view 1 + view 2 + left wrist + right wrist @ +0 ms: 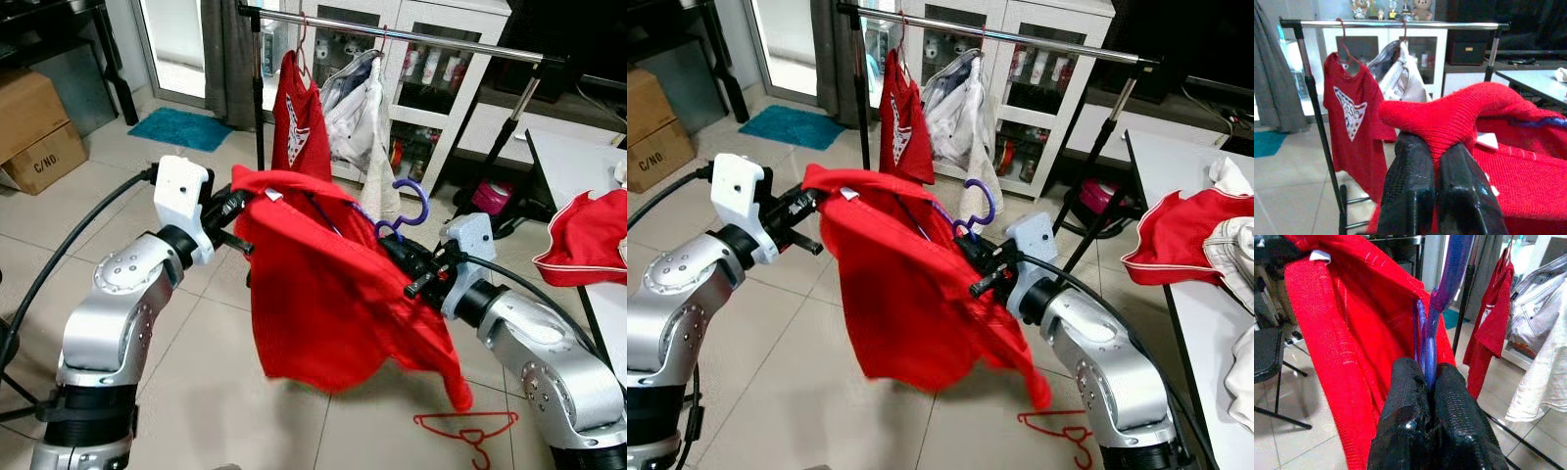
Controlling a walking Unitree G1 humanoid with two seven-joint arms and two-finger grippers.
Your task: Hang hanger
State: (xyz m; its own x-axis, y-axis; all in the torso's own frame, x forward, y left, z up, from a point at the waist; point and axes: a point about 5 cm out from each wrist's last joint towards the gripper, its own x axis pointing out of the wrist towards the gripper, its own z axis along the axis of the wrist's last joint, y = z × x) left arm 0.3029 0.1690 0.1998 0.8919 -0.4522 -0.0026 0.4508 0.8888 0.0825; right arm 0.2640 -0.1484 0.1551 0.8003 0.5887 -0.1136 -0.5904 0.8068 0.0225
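A: Where do the head views look?
B: Forward and down; both share the clothes rail (392, 34).
A: And the wrists?
B: Each looks close along its pincer at the red garment (1508, 161).

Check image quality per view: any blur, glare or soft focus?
Left eye view: sharp, even light, glare at the bright doorway. Right eye view: same, slight wide-angle bend in the rail. Left wrist view: left gripper soft up close, shut on the red shirt; rail in focus. Right wrist view: right gripper blurred, shut on the purple hanger; background soft.
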